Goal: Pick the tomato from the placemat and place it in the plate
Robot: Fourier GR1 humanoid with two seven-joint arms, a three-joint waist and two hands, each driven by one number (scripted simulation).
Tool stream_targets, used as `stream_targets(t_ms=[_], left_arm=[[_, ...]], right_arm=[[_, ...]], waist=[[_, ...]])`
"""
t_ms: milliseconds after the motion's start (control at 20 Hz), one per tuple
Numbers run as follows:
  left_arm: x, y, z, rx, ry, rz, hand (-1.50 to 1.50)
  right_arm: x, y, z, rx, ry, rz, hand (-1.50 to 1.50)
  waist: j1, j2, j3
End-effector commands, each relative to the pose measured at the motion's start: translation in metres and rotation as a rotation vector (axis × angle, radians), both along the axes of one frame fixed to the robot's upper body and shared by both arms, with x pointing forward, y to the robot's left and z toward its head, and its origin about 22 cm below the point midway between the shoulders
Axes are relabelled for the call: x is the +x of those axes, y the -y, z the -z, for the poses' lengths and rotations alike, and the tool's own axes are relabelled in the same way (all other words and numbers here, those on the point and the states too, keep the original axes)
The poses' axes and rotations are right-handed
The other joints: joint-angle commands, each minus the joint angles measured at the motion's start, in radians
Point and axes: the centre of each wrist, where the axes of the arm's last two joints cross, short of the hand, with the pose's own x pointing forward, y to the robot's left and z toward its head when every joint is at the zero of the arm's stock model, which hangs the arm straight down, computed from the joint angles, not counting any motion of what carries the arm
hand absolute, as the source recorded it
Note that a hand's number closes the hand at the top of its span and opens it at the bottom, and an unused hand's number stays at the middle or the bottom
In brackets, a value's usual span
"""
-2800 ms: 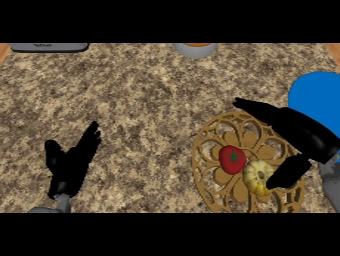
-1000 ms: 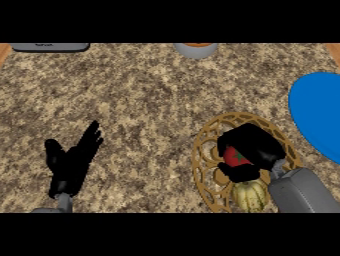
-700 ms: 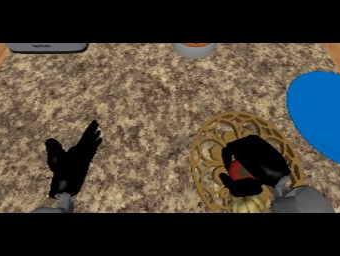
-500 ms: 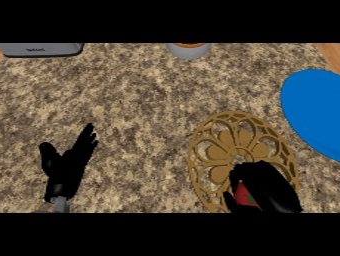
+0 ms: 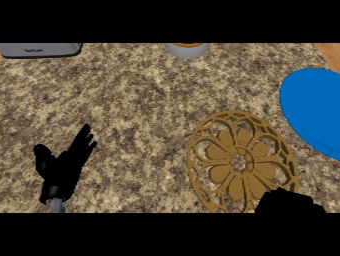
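Here, one gold placemat (image 5: 241, 162), one blue plate (image 5: 322, 114) at its two o'clock; my left hand (image 5: 64, 166) rests open, my right hand (image 5: 289, 202) unreadable.

One head view is looking steeply down onto the speckled stone counter (image 5: 143, 105), facing away from the robot toward the counter's far edge, where a grey appliance (image 5: 36, 49) and a cup (image 5: 186, 49) are being cut off by the frame. It is sitting close enough that the counter is filling nearly the whole frame, with wood showing only at the far corners. The near edge is falling outside the frame. No second view is sharing the scene.
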Motion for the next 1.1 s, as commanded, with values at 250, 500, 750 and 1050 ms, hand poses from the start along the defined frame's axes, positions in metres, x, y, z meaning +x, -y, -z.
stream_targets(t_ms=[250, 500, 750, 1050], left_arm=[[0.005, 0.003, -0.015, -0.011, -0.011, 0.021, 0.0], [0.017, -0.003, -0.003, 0.01, -0.026, 0.016, 0.0], [-0.007, 0.011, 0.011, -0.007, -0.019, 0.05, 0.0], [0.009, 0.021, 0.001, -0.002, -0.019, 0.049, 0.0]], right_arm=[[-0.024, 0.03, -0.036, 0.316, 0.154, 0.253, 1.5], [-0.001, 0.074, -0.013, 0.454, 0.184, 0.363, 1.5], [0.042, 0.131, -0.013, 0.483, 0.279, 0.431, 1.5], [0.085, 0.192, 0.004, 0.434, 0.366, 0.54, 1.5]], waist=[[0.029, 0.009, -0.002], [0.031, 0.013, -0.001], [0.049, 0.014, -0.002], [0.052, 0.015, -0.001]])
